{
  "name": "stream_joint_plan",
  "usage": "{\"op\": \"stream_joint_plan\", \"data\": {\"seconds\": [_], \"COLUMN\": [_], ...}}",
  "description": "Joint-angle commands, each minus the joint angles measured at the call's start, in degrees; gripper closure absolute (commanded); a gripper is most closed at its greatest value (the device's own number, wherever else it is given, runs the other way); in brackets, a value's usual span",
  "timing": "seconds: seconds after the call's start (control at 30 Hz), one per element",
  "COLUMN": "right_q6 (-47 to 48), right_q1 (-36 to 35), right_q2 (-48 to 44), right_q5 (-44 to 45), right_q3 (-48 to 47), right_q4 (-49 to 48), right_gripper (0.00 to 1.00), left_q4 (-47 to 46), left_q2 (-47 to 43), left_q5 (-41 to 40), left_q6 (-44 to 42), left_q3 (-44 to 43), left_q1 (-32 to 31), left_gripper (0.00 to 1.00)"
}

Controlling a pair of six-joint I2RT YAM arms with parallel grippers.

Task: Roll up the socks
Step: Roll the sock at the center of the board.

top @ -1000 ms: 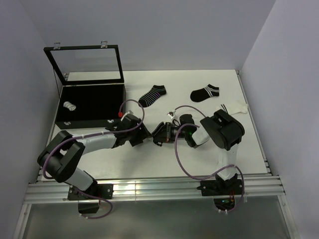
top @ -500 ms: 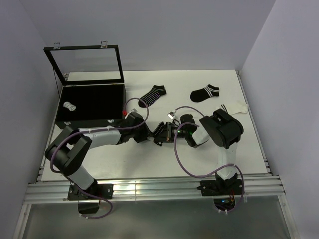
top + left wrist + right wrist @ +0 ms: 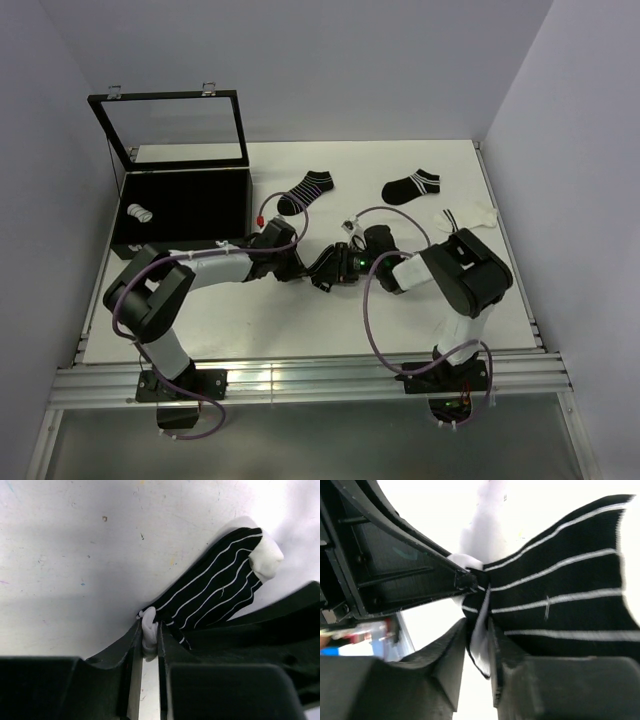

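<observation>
left wrist view has the held sock (image 3: 215, 595), black with thin white stripes and white at its ends, lying stretched across the white table (image 3: 75, 555). one white end of it is pinched between the closed-in fingertips of the left gripper (image 3: 149, 645), and the dark body of the other gripper fills the lower right of that view.

right wrist view shows the same held sock (image 3: 560, 595) fanning out from the right gripper (image 3: 477, 645). its fingers stand close together with the sock's edge filling the narrow gap between them, and the left gripper's fingertip meets the fabric at the same bunched spot.

from the top external view the left gripper (image 3: 300, 268) and right gripper (image 3: 336, 266) meet nose to nose near the middle of the table (image 3: 300, 325), with the sock between them mostly hidden by the dark hardware.

farther back lie three flat socks, well apart from the grippers:
- a striped sock (image 3: 306, 191) behind the left gripper
- a black sock (image 3: 411, 186) with a white-banded cuff
- a white sock (image 3: 470, 217) near the right edge

at the left stands a black box (image 3: 200, 200) with its lid (image 3: 175, 130) raised, and a rolled sock (image 3: 141, 213) lies inside at its left end.
</observation>
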State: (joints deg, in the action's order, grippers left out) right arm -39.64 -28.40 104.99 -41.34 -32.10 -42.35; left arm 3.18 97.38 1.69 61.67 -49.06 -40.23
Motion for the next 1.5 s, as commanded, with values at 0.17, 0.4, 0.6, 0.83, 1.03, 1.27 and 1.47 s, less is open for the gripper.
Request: {"op": "stream_joint_plan", "data": {"seconds": [0.17,0.4,0.6,0.83,1.03,1.27,1.47], "right_q6": [15.81,26.08,31.63,35.06,36.91,37.8,33.41], "right_q1": [-5.34,-16.23,-23.18,-28.37,-31.88,-34.52,-34.61], "right_q2": [-18.4,-25.8,-24.31,-18.51,-13.59,-9.19,-5.85], "right_q5": [22.51,41.24,50.11,56.37,60.32,64.98,68.41], "right_q3": [-0.16,0.37,0.55,-2.0,-4.02,-7.18,-7.46], "right_q4": [20.79,21.52,17.56,16.95,16.68,18.7,22.48], "right_gripper": [0.61,0.59,0.55,0.51,0.51,0.52,0.69], "left_q4": [9.48,10.36,11.06,11.32,11.59,11.15,10.97], "left_q2": [1.58,2.2,2.37,2.81,2.9,3.08,2.2], "left_q5": [-1.43,-1.43,-1.52,-1.17,-0.99,0.15,0.33], "left_q6": [-4.71,-5.86,-6.03,-6.12,-6.12,-5.51,-4.63], "left_q3": [-3.41,-5.17,-5.87,-6.23,-6.58,-6.31,-5.61], "left_q1": [-0.38,-0.73,-0.91,-0.91,-0.9,-0.9,-0.82], "left_gripper": [0.91,0.91,0.92,0.91,0.92,0.91,0.92]}}
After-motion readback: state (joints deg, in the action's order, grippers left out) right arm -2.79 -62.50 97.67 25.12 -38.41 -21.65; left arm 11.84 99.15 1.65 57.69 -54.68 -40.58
